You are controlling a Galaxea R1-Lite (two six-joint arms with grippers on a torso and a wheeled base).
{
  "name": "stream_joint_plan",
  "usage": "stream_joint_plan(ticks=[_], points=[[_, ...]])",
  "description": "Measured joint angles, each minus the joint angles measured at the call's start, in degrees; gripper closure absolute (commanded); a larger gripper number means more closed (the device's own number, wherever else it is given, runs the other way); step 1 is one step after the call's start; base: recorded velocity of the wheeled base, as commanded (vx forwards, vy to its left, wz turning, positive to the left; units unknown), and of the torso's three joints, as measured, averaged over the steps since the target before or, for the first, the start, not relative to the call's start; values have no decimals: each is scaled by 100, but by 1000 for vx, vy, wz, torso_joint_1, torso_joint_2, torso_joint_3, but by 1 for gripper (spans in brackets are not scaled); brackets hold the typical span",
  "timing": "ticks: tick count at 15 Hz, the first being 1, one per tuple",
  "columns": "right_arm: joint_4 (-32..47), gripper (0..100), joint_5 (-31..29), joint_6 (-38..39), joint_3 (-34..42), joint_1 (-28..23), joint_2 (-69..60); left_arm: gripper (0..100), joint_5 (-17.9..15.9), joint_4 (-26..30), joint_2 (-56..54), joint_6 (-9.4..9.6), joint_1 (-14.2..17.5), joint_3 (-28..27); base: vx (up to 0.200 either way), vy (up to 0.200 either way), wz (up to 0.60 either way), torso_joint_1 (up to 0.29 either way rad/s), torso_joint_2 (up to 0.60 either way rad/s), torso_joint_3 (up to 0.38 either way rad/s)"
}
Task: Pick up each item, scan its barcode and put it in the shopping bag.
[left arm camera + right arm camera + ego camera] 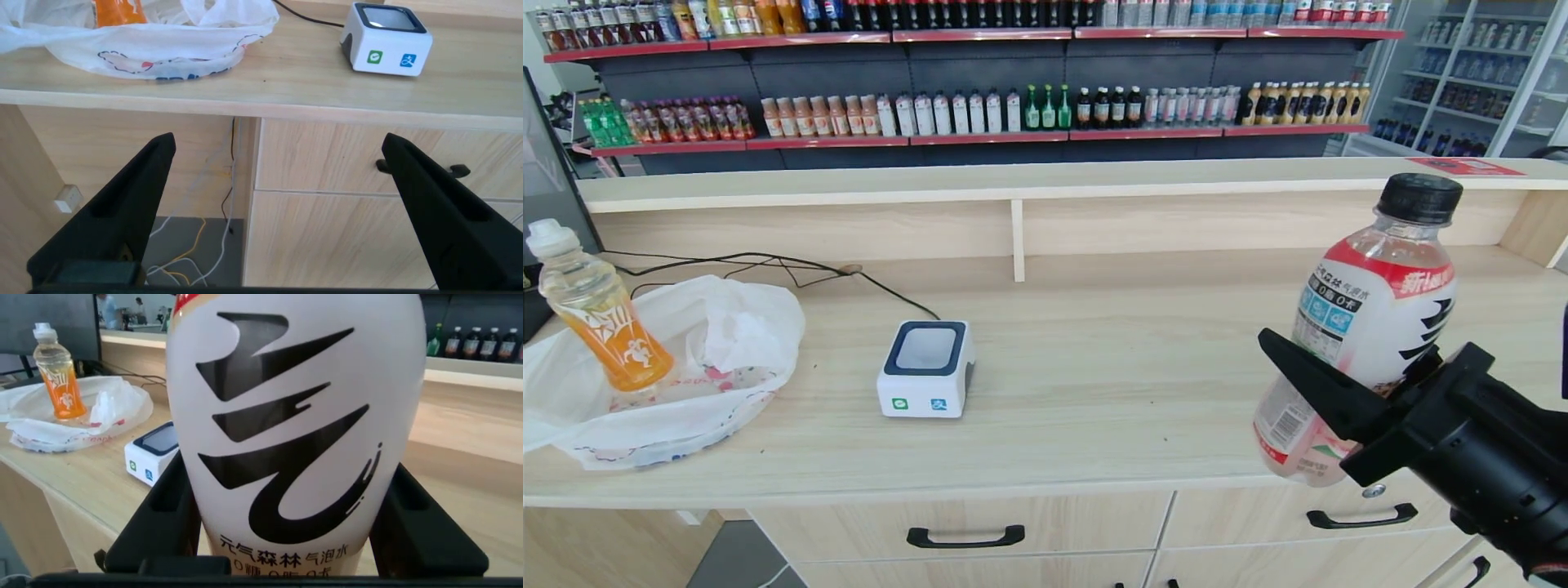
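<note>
My right gripper (1372,392) is shut on a pale pink drink bottle (1364,327) with a black cap, held tilted above the counter's right front; its barcode faces left and down. In the right wrist view the bottle (294,433) stands between the two fingers. The white barcode scanner (926,368) sits mid-counter with its window facing up, well left of the bottle. An orange drink bottle (596,314) stands tilted inside the white shopping bag (727,343) at the counter's left. My left gripper (278,212) is open, below the counter's front edge, facing the drawers.
A black cable (768,265) runs from the scanner along the back of the counter. A raised wooden ledge (1013,192) borders the far side. Drawers with black handles (965,536) lie under the counter. Shelves of bottles stand behind.
</note>
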Motion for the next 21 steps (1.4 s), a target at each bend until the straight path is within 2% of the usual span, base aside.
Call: stream_joint_plan(ticks=[14,21], points=[[0,100,13,-22,250,11,-116,0,0,0,0,-9,0,0,0,200,0,6,4,2],[5,100,13,-35,586,11,-319,0,2,0,0,0,0,0,0,0,0,0,0,0]])
